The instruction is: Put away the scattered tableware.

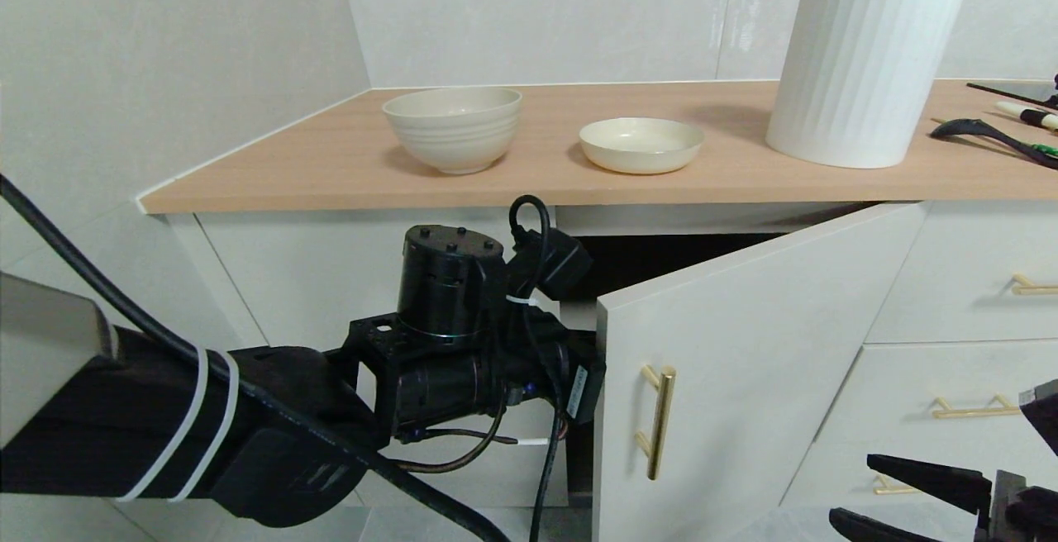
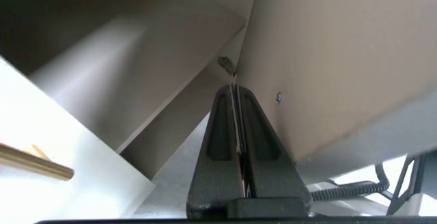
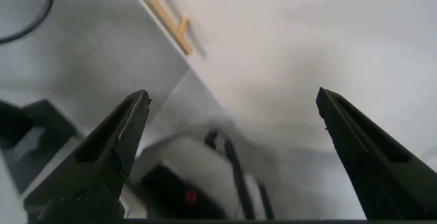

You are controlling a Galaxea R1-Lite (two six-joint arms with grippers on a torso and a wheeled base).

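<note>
A cream bowl [image 1: 453, 127] and a shallow cream dish [image 1: 641, 144] stand on the wooden counter [image 1: 331, 170]. Below the counter a white cabinet door [image 1: 744, 344] with a gold handle [image 1: 659, 420] stands partly open. My left arm's wrist [image 1: 463, 344] is low at the door's free edge. In the left wrist view my left gripper [image 2: 234, 91] is shut, its tip against the inner face of the door [image 2: 341, 53]. My right gripper [image 1: 855, 491] hangs low at the right, in front of the drawers. It is open and holds nothing [image 3: 232, 111].
A tall white ribbed container [image 1: 868, 59] stands on the counter at the right, with dark utensils [image 1: 988, 133] beyond it. White drawers with gold handles [image 1: 967, 410] lie right of the open door. The cabinet interior [image 1: 661, 253] is dark.
</note>
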